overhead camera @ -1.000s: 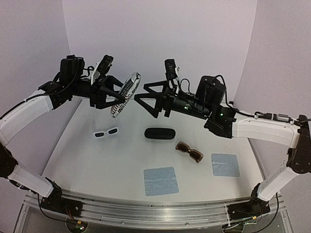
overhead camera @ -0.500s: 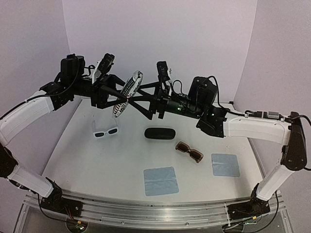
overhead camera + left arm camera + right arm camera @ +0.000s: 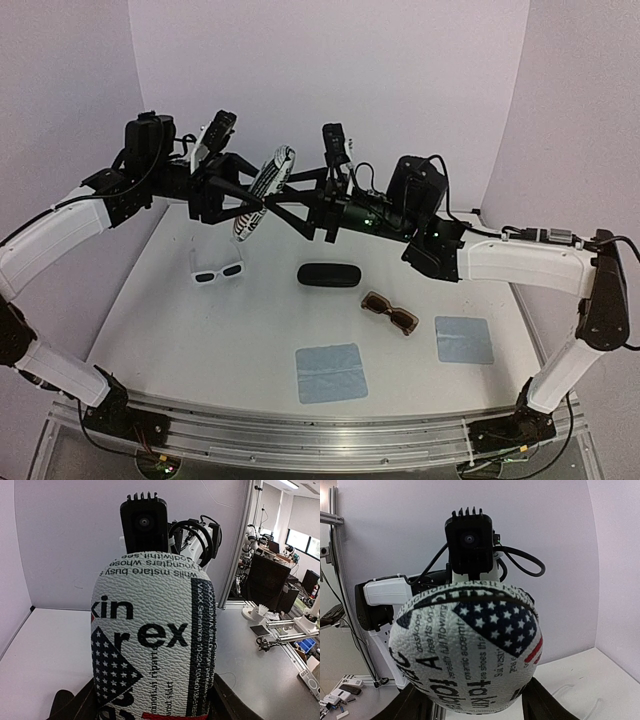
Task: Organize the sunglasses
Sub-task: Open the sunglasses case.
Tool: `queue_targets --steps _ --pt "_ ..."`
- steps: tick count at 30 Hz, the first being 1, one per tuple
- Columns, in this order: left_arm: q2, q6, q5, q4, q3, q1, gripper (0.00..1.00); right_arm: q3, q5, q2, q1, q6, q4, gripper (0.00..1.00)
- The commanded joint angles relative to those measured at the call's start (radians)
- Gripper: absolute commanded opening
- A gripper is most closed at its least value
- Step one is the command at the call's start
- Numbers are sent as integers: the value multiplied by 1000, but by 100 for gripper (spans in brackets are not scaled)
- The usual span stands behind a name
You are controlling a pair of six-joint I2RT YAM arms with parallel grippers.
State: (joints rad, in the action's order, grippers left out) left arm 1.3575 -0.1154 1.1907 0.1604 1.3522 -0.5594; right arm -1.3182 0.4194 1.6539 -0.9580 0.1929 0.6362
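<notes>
My left gripper [image 3: 242,204] clamps the white, text-printed oval glasses case [image 3: 150,630] aloft, right gripper [image 3: 476,702] hold unclear; uneven pulling could drop it.

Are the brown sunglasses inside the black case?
No, the brown sunglasses lie on the table, apart from the shut black case.

Light is bright, even and diffuse, so the table [image 3: 200,330] far below the fingers carries only faint, soft shadows. The overhead view bows at its edges. Between the left fingers [image 3: 67,707] the printed case [image 3: 155,640] is sharp, and the room beyond them softens under a glaring ceiling lamp. Beyond the right fingers [image 3: 547,702] a flare burns at the upper left.
</notes>
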Motion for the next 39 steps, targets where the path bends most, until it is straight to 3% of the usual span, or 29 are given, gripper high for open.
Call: queue_targets --steps 1,4,7,11,13,18,24,27,33,39 --pt "-10 -29 13 -8 41 -15 0 -45 33 16 -3 20 52 51" --pt "-8 -60 2 30 47 -21 0 -53 53 22 -2 30 55 37" --pt "-3 -63 -9 50 45 -25 0 -58 65 27 -3 36 58 14" --pt "1 -45 -35 58 48 -24 1 -43 65 27 -2 44 68 6" --pt "3 -34 -50 63 52 -24 16 -27 61 22 -2 47 73 0" --pt "1 -69 -84 114 68 -25 61 30 11 -14 -2 47 76 0" --pt "9 -170 -146 259 125 -25 88 88 -41 -61 -3 57 59 0" --pt "31 -222 -157 364 168 -25 95 93 -58 -74 -3 56 26 0" --pt "81 -320 -224 575 247 -25 96 66 -111 -84 -2 62 -85 0" --pt "98 -309 -275 597 254 -27 96 19 -116 -63 -5 71 -166 0"
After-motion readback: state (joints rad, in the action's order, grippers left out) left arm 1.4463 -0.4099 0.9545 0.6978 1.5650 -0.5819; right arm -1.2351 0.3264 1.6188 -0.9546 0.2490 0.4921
